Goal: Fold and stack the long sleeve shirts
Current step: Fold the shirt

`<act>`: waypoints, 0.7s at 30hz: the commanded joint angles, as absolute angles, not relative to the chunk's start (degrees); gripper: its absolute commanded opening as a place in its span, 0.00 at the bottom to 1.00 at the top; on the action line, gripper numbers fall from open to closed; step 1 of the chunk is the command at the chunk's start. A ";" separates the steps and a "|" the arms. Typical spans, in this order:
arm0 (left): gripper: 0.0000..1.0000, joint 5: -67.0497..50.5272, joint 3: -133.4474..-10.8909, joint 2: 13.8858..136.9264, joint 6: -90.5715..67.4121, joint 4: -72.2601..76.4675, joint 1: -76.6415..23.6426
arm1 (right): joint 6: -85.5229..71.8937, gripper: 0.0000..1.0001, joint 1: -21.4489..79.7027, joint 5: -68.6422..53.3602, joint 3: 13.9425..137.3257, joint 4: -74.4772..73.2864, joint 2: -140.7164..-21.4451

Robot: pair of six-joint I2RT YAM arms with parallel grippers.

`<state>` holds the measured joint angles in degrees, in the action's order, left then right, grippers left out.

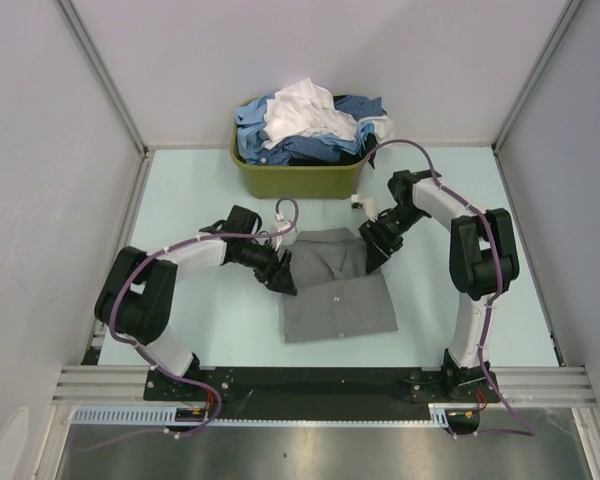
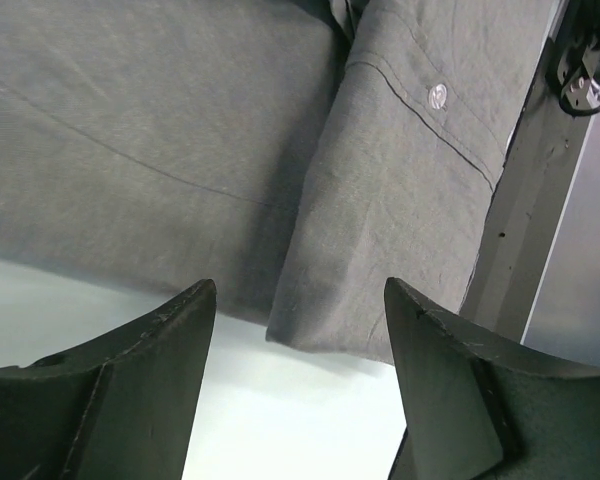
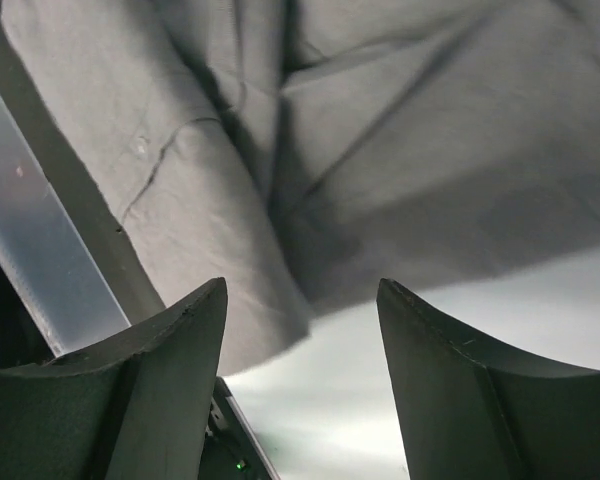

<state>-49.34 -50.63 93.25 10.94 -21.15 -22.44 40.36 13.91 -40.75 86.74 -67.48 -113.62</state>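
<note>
The grey shirt (image 1: 338,295) lies half folded on the table (image 1: 200,190), near the basket (image 1: 300,182). The left gripper (image 1: 283,280) and the right gripper (image 1: 370,255) stand open and empty at its sides. I think the next fold needs even, matched pinches.

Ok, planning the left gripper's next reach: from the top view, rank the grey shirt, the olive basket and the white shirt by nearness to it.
1. Grey shirt, just right of the left gripper, at its edge.
2. Olive basket, farther back, beyond the shirt.
3. White shirt, on top inside the basket, farthest back.
</note>
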 commanded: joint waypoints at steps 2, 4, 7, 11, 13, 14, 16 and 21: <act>0.73 -50.54 -53.00 95.18 13.53 -21.53 -24.61 | 43.15 0.67 16.17 -44.65 84.73 -65.92 -112.15; 0.71 -50.19 -53.00 96.06 13.54 -21.45 -24.78 | 43.68 0.65 16.17 -45.52 84.38 -65.92 -112.94; 0.67 -50.97 -53.09 96.85 13.45 -21.45 -24.96 | 45.00 0.58 16.08 -46.23 84.55 -67.50 -113.47; 0.65 -51.85 -53.00 96.77 12.92 -21.53 -25.05 | 47.45 0.57 15.56 -47.54 83.06 -70.13 -112.07; 0.65 -51.94 -52.65 96.42 12.66 -21.62 -25.14 | 47.99 0.58 15.38 -47.37 82.01 -70.40 -110.84; 0.65 -52.12 -52.39 96.24 12.57 -21.62 -25.14 | 48.77 0.58 15.55 -46.94 81.48 -70.40 -110.57; 0.62 -52.56 -52.12 95.98 12.48 -21.71 -25.14 | 48.87 0.58 15.73 -46.32 80.07 -69.96 -110.22; 0.43 -53.17 -51.77 95.27 12.13 -22.23 -25.14 | 47.29 0.33 15.65 -45.88 79.63 -68.29 -110.48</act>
